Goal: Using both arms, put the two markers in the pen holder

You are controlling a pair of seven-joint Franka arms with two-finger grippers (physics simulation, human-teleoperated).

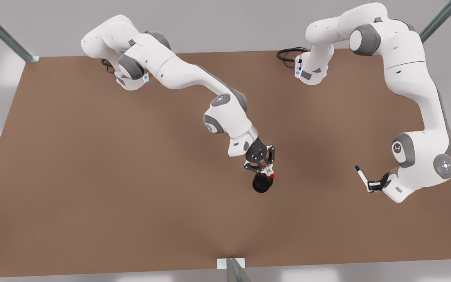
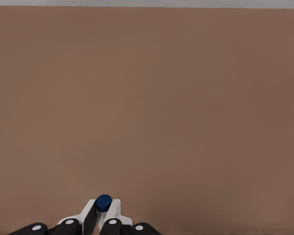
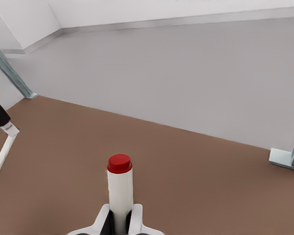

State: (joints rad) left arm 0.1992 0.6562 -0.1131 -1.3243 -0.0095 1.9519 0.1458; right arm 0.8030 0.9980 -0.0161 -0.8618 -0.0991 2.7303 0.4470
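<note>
Front view alone shows the pen holder [image 1: 262, 183] under the right gripper [image 1: 267, 169] clamping the red marker [image 3: 120, 192]; left gripper [image 2: 103, 219] clamps the blue marker [image 2: 103, 202].

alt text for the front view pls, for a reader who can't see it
Seen from above on a brown table, the right gripper holds the red marker over the black pen holder near the middle. At the front view's right, the left gripper holds the blue marker, away from the holder.

Red marker [image 3: 120, 188] in right claw [image 3: 120, 218]
</note>
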